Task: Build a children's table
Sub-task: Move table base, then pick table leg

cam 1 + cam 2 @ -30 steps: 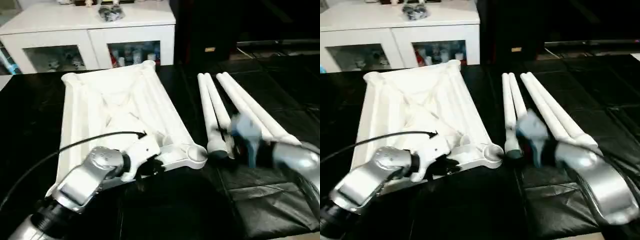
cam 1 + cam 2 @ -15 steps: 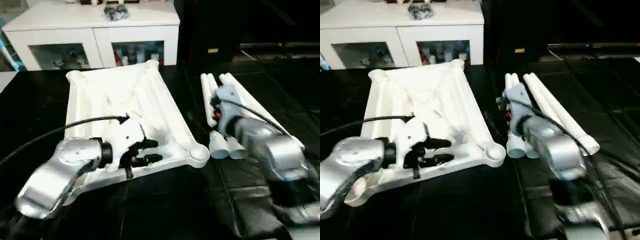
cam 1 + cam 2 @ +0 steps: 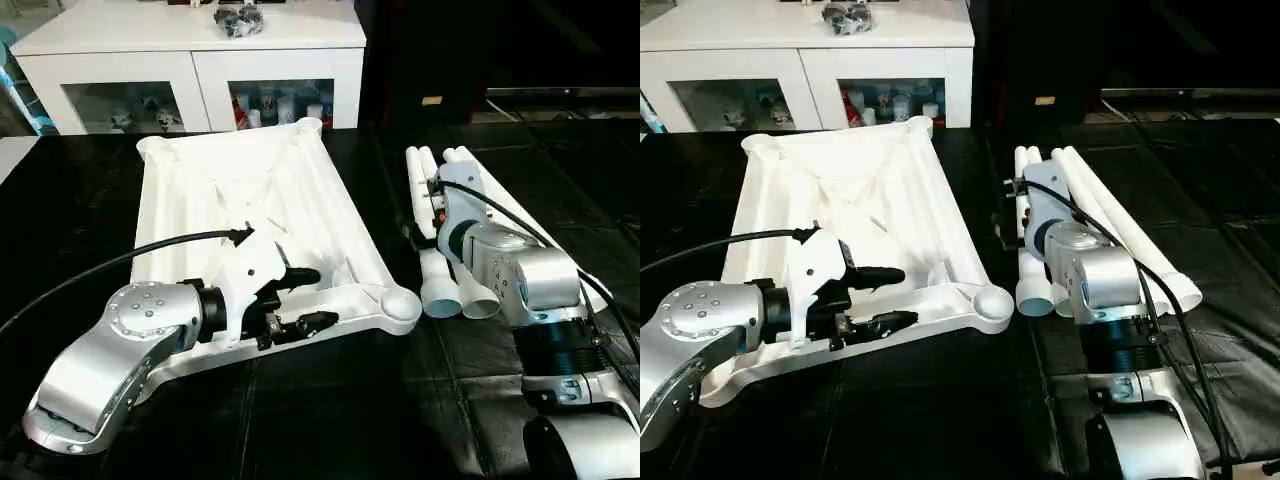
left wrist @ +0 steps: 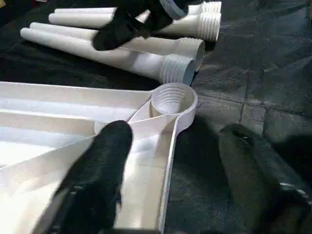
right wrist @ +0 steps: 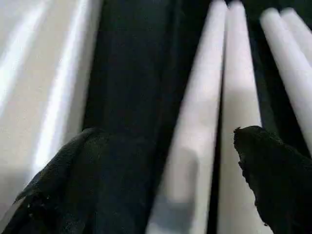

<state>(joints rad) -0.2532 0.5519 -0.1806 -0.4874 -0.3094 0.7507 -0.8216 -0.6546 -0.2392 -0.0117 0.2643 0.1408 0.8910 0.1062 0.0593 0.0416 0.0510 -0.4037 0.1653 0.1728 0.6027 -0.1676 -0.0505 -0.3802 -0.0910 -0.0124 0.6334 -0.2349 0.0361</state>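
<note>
- While tabletop [image 3: 240, 190] lay underside-up on black floor, left gripper [image 3: 300, 298] hung over its near edge, jaws apart, empty.
- Right gripper [image 5: 165, 161], jaws wide, straddled innermost leg [image 3: 430, 225]; should close mid-tube, then aim threaded end at corner socket [image 4: 173, 99].

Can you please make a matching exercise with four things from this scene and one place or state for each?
Column one:
1. table top
2. legs
3. left gripper
4. cabinet

Column two:
A. lying side by side on the black surface
B. open, over the near edge of the top
C. behind the work area, with glass doors
D. upside down, ribs facing up

Pairs: 1-D, 2-A, 3-B, 4-C
</note>
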